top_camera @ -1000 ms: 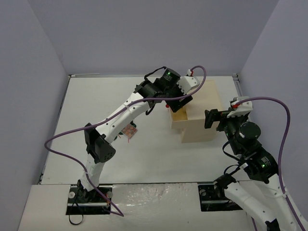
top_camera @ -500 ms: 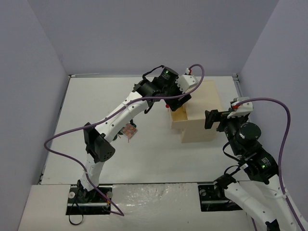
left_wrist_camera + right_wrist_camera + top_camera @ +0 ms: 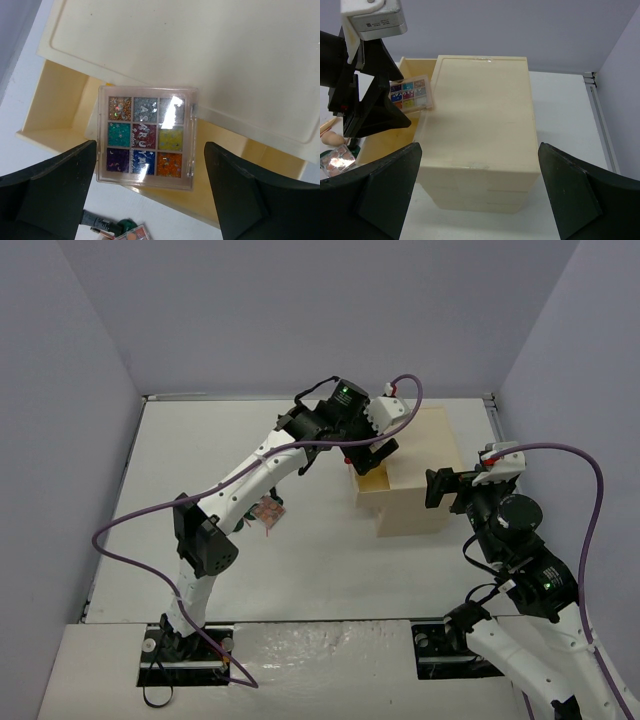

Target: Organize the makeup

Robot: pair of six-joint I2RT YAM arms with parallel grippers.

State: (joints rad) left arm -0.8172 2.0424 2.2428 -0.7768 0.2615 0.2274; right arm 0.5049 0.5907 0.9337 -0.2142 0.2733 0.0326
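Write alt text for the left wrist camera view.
A clear square palette of nine glitter colours lies over the open drawer of a beige box, between the spread fingers of the left tool, which does not seem to grip it. More makeup peeks in at the bottom edge, on the white table.

The palette (image 3: 145, 137) at frame centre has a clear, glossy plastic case that throws a white glare over glittery pans. The drawer box (image 3: 200, 60) behind it looks smooth and matt cream, like painted wood. The fingers (image 3: 55, 195) of the left tool (image 3: 150, 150), in the lower corners, are matt black plastic. The worktop (image 3: 200, 460) is matt white.
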